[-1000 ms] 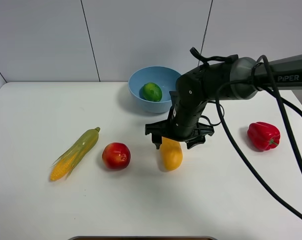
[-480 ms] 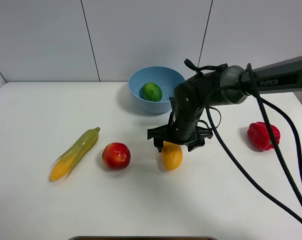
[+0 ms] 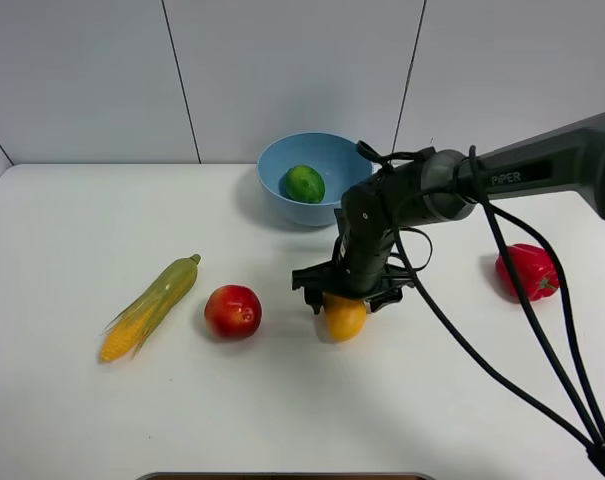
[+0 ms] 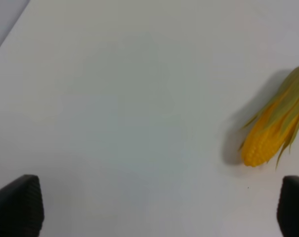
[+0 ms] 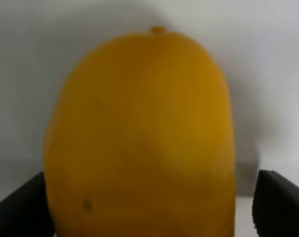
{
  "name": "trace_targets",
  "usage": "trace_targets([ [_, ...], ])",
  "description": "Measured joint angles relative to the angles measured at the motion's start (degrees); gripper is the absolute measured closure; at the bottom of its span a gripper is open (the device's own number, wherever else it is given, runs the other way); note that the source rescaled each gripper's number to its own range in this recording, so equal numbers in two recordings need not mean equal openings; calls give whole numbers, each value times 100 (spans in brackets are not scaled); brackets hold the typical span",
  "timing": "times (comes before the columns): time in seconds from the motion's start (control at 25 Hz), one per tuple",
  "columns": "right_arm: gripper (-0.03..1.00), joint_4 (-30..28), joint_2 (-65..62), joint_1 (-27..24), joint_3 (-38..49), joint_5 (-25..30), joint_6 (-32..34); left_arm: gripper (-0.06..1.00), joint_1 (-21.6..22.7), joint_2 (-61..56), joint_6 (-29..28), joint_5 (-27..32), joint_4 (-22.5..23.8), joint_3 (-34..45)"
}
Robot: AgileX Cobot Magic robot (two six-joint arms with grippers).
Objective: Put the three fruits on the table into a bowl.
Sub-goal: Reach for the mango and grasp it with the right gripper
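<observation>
A: Which step is judged to be in hand?

B: The pickup of the mango [image 3: 344, 318]. It is found on the table [image 3: 82, 220], near the middle, and is straddled from above by the right gripper [image 3: 347, 299]. In the right wrist view the fingers are seen parted on either side of the fruit. One is close against the skin, while a sliver of table is seen between the fruit and the other. No clamp is made yet.

A: What is called for next?

B: The jaws are to be closed on the mango's flanks, and firmly, since so smooth and rounded a skin is likely to slip. The fruit is then to be lifted and carried toward eleven o'clock, over the rim of the bowl [image 3: 282, 208].

A: What is held in the bowl?

B: One thing only: the lime [image 3: 305, 183]. One fruit of three is thus counted as done. The red fruit [image 3: 233, 311] is found on the table at nine o'clock from the mango, well apart from the bowl.

A: And the rest?

B: The corn cob [image 3: 152, 305], farther out at nine o'clock, and the bell pepper [image 3: 527, 270], at three o'clock, are not to be taken. The left gripper [image 4: 154, 207] is seen spread wide over the table near the cob's tip, with nothing between its fingers.
</observation>
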Motion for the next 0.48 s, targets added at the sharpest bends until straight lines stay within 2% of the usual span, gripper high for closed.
trace_targets([
  [0.32,33,31,70,0,0,-6,-62,7,0,0,0,0,0,0],
  [0.4,46,31,70,0,0,-6,-62,7,0,0,0,0,0,0],
  [0.44,56,31,70,0,0,-6,-62,7,0,0,0,0,0,0],
  [0.48,70,31,70,0,0,-6,-62,7,0,0,0,0,0,0],
])
